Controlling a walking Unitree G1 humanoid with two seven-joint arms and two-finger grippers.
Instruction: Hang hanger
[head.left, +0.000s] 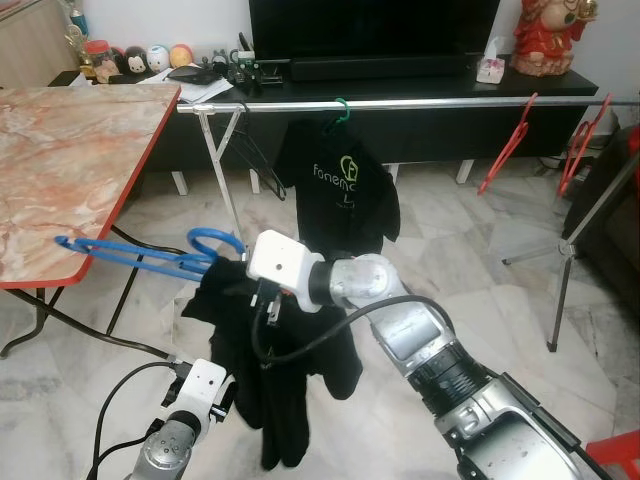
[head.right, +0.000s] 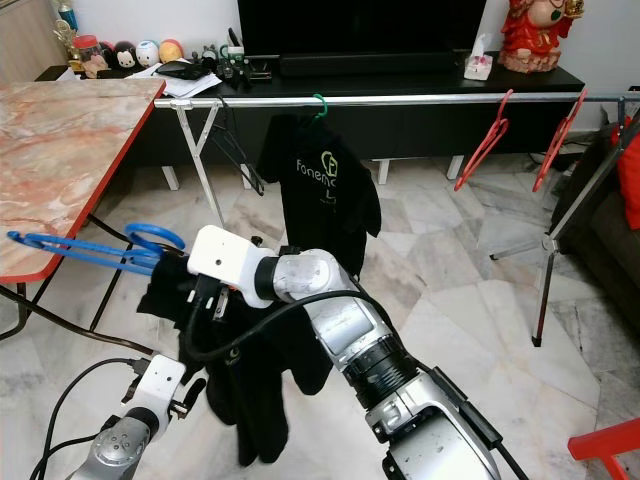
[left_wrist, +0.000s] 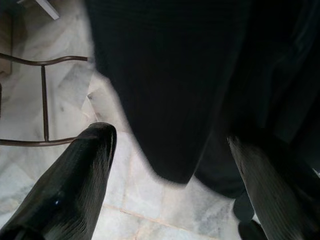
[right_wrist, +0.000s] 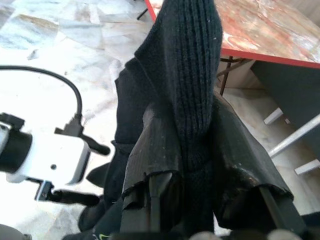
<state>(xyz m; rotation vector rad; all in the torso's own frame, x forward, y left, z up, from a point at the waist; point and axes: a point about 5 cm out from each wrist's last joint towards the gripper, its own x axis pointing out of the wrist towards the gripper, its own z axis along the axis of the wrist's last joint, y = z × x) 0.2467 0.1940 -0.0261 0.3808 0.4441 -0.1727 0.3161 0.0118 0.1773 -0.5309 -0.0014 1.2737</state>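
Observation:
A blue hanger (head.left: 150, 258) carries a black knit garment (head.left: 290, 370) that hangs down in front of me. My right gripper (right_wrist: 192, 120) is shut on a ribbed fold of the garment at the hanger's neck, its fingers (right_wrist: 155, 150) pressed to both sides of the cloth. The hanger's blue hook (head.left: 215, 240) curls beside the wrist, and its arms stick out to my left over the table edge. Low down, my left gripper (left_wrist: 170, 150) is open, with the garment's lower hem just beyond its fingertips. The metal clothes rail (head.left: 450, 103) stretches across the room behind.
A black printed T-shirt (head.left: 340, 180) hangs on a green hanger from the rail, and two red hangers (head.left: 505, 150) hang further right. A marble-topped folding table (head.left: 60, 160) stands at my left. A dark TV console stands behind the rail. A red stool corner (head.left: 620, 450) shows low right.

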